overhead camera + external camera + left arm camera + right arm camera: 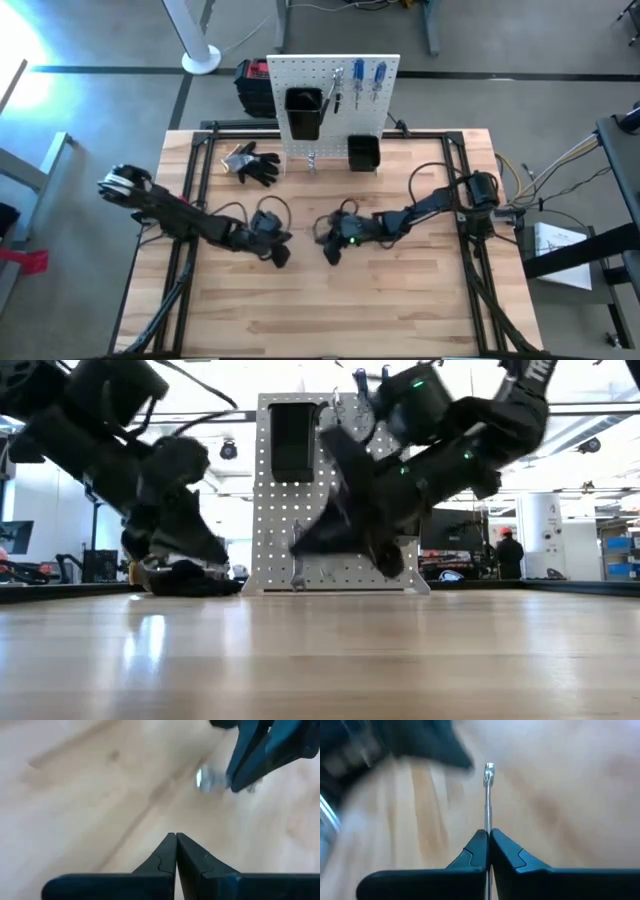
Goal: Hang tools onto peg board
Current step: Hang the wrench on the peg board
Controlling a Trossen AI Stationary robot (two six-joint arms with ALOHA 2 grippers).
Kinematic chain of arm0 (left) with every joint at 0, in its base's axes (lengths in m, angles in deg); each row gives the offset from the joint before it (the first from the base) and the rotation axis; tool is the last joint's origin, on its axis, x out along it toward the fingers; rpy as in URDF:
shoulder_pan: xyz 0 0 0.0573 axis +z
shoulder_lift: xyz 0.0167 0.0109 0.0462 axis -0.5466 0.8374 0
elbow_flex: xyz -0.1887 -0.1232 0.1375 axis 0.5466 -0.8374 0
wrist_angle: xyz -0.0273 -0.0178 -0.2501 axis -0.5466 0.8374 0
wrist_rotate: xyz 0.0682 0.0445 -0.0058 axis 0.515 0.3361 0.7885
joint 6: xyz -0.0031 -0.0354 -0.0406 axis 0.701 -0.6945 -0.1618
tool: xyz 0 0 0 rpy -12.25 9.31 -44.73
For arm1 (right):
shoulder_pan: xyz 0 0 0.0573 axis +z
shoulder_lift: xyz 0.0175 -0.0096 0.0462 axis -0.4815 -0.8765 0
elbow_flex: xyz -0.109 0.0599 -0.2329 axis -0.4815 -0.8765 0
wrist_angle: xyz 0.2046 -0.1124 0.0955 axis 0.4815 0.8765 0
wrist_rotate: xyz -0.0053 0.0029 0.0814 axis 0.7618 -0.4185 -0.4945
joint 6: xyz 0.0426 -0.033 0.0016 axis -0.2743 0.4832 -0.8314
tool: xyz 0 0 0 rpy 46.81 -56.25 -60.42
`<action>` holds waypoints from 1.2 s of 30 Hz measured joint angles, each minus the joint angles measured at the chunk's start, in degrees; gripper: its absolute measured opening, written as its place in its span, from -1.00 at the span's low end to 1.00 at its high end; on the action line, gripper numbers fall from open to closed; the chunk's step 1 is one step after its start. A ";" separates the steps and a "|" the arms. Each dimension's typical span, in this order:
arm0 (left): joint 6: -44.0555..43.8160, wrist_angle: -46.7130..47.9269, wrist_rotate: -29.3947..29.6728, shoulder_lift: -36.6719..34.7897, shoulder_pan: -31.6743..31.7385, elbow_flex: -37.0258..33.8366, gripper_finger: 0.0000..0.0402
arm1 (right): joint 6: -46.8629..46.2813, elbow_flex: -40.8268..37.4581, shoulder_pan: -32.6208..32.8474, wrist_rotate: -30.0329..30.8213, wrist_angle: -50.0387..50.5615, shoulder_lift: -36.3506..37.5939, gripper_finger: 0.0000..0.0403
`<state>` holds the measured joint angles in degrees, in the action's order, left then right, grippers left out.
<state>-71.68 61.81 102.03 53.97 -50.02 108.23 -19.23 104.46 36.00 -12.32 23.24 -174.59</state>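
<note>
The white peg board [335, 100] stands upright at the table's far edge with two black bins [303, 112], and blue-handled screwdrivers [375, 78] and pliers [338, 92] hang on it. My right gripper [488, 834] is at mid-table [330, 252], shut on a slim silver wrench [489, 795]. The wrench's head also shows in the left wrist view [206, 780]. Just to its left, my left gripper [176, 836] hovers [283, 258] over bare wood, shut on nothing. My right gripper pinches the wrench's shaft [488, 822] between its two fingers. The wrench lies along the fingers, and its ring end [490, 768] sticks out ahead of the fingertips. The fingers slant down from the table's right side toward the left. Whether the free end is clear of the wood, I cannot tell.
Black work gloves [250, 162] lie left of the board's foot. Another small silver tool [312, 160] rests at the board's base. A red and black case [255, 85] sits behind the board. Dark frame rails [200, 170] run along both table sides. The near half of the tabletop [330, 310] is bare wood.
</note>
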 joint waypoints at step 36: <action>10.02 -33.45 10.61 -5.75 0.04 -13.97 -1.00 | -3.41 -2.05 -11.88 17.89 -45.35 -11.55 -1.00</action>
<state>-61.66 28.36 112.64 48.21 -49.97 94.26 -22.64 102.41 24.11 5.57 -22.11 -186.13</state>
